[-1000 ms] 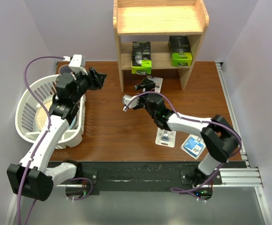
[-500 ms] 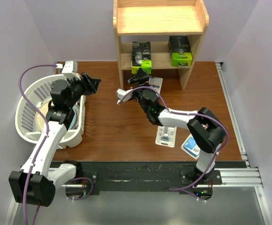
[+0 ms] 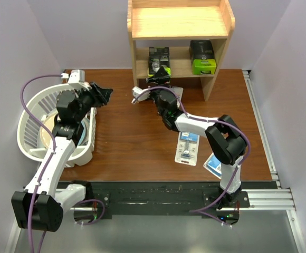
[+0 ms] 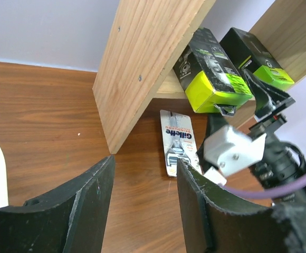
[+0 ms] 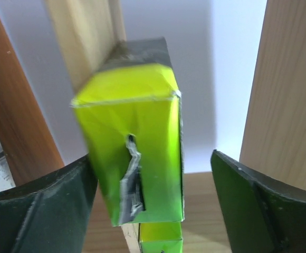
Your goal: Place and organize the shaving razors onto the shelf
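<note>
The wooden shelf [image 3: 180,23] stands at the back. Two black boxes with lime-green ends lie on its lower tier, one at the left [image 3: 159,62] and one at the right [image 3: 202,57]. My right gripper [image 3: 158,78] is open right at the left box's front end; the right wrist view shows that lime end [image 5: 137,142] between the spread jaws of that gripper [image 5: 153,205]. One blister card [image 3: 176,93] lies under that arm by the shelf, a second [image 3: 187,147] mid-table, a third [image 3: 216,164] front right. My left gripper [image 3: 103,95] is open and empty beside the basket.
A white plastic basket [image 3: 31,132] stands at the left with a round object inside. The left wrist view shows the shelf's side panel [image 4: 142,63], the card by the shelf [image 4: 177,139], both boxes and the right arm's wrist [image 4: 232,153].
My right gripper has moved from mid-table back to the shelf and now faces the left black box's lime end. My left arm swung slightly left, then held still.
</note>
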{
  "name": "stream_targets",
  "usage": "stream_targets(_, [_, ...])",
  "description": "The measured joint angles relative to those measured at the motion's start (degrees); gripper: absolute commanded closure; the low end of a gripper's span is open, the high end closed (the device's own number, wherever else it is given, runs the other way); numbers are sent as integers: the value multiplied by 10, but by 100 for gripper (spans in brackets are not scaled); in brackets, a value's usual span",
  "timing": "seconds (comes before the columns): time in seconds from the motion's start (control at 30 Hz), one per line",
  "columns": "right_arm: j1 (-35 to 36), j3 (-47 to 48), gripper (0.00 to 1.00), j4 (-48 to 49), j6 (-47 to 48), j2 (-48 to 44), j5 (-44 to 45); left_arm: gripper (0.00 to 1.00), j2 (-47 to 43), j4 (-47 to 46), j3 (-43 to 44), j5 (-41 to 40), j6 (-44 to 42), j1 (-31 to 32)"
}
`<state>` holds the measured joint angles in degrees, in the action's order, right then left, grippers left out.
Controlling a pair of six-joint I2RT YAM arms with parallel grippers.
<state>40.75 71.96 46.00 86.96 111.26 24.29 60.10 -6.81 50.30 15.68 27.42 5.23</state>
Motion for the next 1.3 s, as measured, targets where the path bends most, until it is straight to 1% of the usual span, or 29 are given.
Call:
stream_targets(0.07, [-5,15,33,-19,-14,0,5,46,1,-2,-3,1,4,-2])
stream_targets(0.1, [-7,24,40,-37,-25,0,8,46,2,-3,-3,2,5,-2])
stream_targets(0.2, [-7,49,46,-88,-57,0,19,46,9,-10,-4,4,12,-4])
stream_targets(0.23, [-7,53,50,-97,-64,0,21,46,11,-13,-4,5,14,-4])
stream_targets(0.33, [-7,55,55,-103,-76,0,30,46,15,-15,-4,7,17,-4])
stream_targets(0.4, [-7,55,55,-104,-87,0,33,47,17,-18,-4,7,20,-4])
stream_targets(0.5, [-9,68,59,-121,-129,0,47,47,20,-19,-4,9,20,-4])
stream_targets(0.6, [-16,125,62,-207,-239,-4,61,47,24,-19,-4,11,20,-4])
stream_targets(0.7, [-37,185,64,-321,-402,-28,50,47,31,-19,-4,12,20,-4])
stream_targets(0.77, [-52,193,64,-376,-495,-57,40,48,39,-17,-2,13,19,-4])
stream_targets(0.87, [-70,193,62,-453,-624,-104,30,48,56,-3,10,17,14,-4])
stream_targets(1.03, [-89,169,60,-520,-804,-160,-3,48,89,20,46,23,-8,-4])
stream_targets(1.13, [-120,163,62,-555,-929,-173,-51,48,111,22,66,29,-21,-4])
stream_targets(1.17, [-130,163,63,-561,-957,-173,-66,48,120,22,71,33,-28,-4])
stream_targets(1.3, [-189,153,63,-571,-1094,-172,-163,48,155,27,98,44,-57,-4])
